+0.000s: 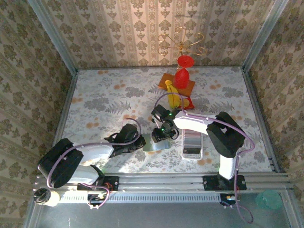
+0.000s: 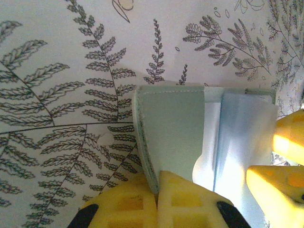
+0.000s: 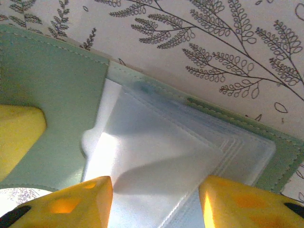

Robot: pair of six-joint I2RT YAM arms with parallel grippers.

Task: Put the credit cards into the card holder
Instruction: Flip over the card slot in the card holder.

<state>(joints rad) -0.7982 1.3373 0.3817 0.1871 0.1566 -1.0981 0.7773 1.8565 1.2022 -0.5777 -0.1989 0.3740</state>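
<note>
The left gripper [image 2: 156, 192] is pinching the card holder [image 2: 173, 123] from nine o'clock, the right gripper [image 3: 154, 202] is standing open above it, and a slipping pinch could be letting it flop shut.

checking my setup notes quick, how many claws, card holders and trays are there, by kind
claws: 2, the left claw and the right claw
card holder: 1
white tray: 1
total: 4
</note>
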